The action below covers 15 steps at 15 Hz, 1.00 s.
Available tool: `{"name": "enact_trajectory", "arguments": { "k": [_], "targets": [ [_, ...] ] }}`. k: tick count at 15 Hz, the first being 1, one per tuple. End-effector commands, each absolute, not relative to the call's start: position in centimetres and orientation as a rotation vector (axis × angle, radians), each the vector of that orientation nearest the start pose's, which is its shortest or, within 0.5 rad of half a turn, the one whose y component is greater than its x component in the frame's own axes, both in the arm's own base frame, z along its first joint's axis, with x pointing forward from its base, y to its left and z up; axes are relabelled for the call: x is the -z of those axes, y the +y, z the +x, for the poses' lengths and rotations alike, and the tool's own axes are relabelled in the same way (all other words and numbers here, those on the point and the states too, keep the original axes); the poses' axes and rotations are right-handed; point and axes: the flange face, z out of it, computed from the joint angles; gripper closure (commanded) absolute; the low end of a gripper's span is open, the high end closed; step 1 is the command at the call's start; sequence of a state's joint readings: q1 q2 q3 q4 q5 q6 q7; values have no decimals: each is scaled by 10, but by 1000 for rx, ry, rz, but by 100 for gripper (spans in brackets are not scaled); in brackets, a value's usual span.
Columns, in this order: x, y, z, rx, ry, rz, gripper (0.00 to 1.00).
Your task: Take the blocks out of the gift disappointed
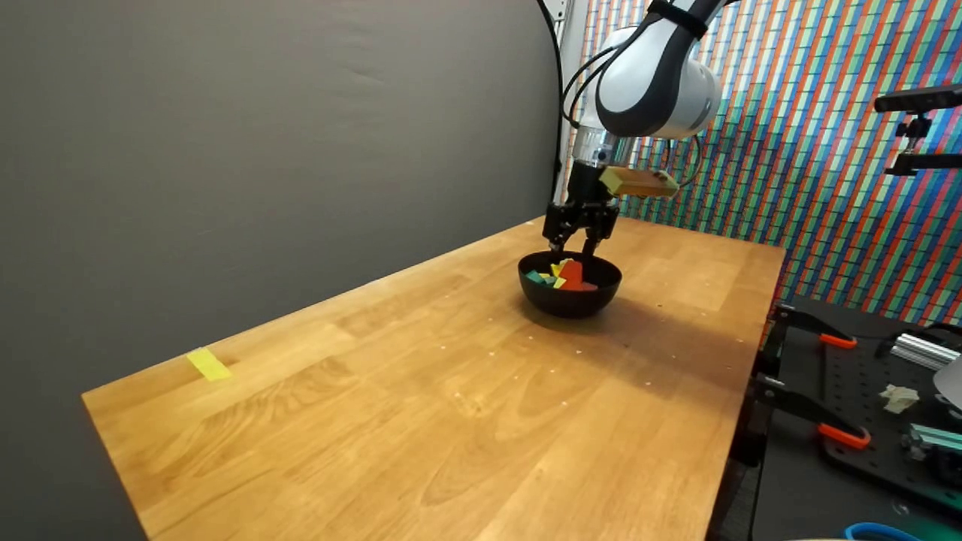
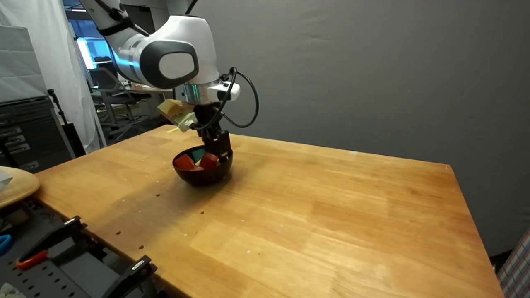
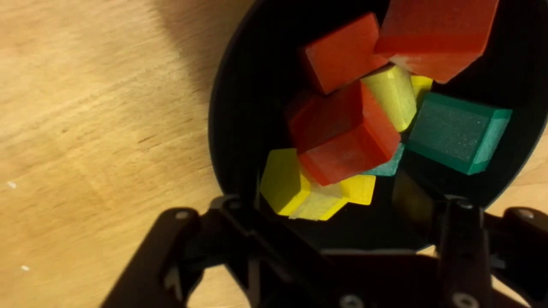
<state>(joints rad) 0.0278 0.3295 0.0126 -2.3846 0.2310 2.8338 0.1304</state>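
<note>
The gift disappointed, a round black bowl (image 1: 569, 300), stands upright on the table with several blocks heaped inside. In the wrist view a yellow block (image 3: 282, 182) lies near the bowl's lower left, partly under a red block (image 3: 342, 141). A larger red-orange block (image 3: 436, 38), a second red block (image 3: 342, 53), a pale yellow block (image 3: 394, 98) and a green block (image 3: 454, 130) lie farther up. My gripper (image 3: 335, 192) is open and points down, its fingertips inside the bowl on either side of the yellow block. A gap shows between that block and the right-hand finger.
The wooden table (image 1: 451, 421) carries a flat yellow tape strip (image 1: 209, 364) near its far end. A grey wall (image 2: 352, 82) runs along one long side. Beyond the opposite edge are black clamps with orange tips (image 1: 842, 436).
</note>
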Motion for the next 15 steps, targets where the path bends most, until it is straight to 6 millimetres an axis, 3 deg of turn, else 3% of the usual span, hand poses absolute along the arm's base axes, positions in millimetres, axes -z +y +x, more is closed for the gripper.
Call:
{"name": "enact_trajectory", "arguments": {
  "k": [1,3,5,6,9,15],
  "targets": [
    [-196,12,520,157,550,-2944,51],
    [-195,17,520,137,573,-2921,65],
    [-192,21,520,122,583,-2912,72],
    [-191,23,520,114,590,-2907,87],
    [-195,27,520,96,594,-2885,85],
    [-235,39,523,84,552,-2830,86]
  ]
}}
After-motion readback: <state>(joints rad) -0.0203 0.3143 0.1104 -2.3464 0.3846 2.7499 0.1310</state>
